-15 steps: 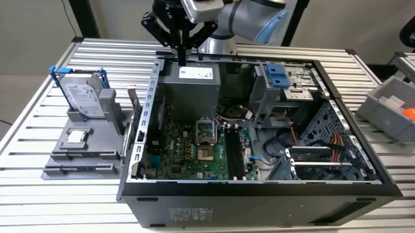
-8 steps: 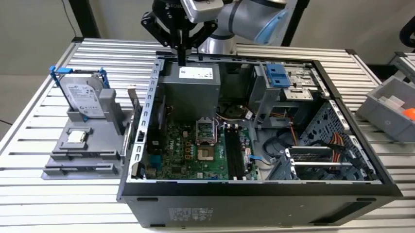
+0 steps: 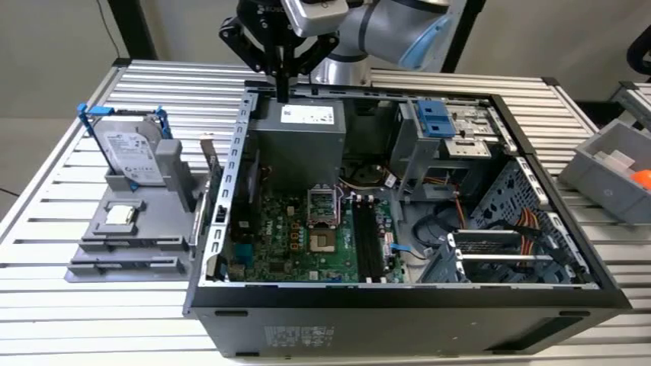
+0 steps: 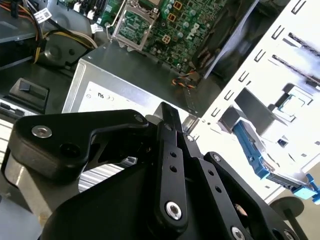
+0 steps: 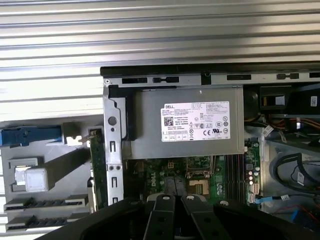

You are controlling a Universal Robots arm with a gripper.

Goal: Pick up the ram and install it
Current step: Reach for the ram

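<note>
Standing on its long edge at the rim of the grey tray [image 3: 122, 252], the ram [image 3: 210, 164] sits just beside the outer wall of the case [image 3: 407, 293]. It is well apart from the gripper [image 3: 283, 95], which hangs over the case's rear edge above the power supply [image 3: 295, 126]. The jaws look closed together and hold nothing.

The ram is probably light and stiff but fragile: a thin board that can crack if bent and scratches at its contacts. The safest hold is likely across the two flat faces near the middle of the top edge, keeping off the contact edge so it stays level on the way to the slots [image 3: 368, 236].

The exterior view shows the whole layout: tray, drive [image 3: 127, 152], chip [image 3: 120, 215] and the black slots on the motherboard [image 3: 295, 229]. The first wrist view looks down and gives the ram [image 5: 96, 165] as a narrow strip along the case wall, with the gripper [image 5: 173, 199] at the picture's edge. The second wrist view shows the gripper [image 4: 167, 111] tips meeting above the supply's edge.
</note>
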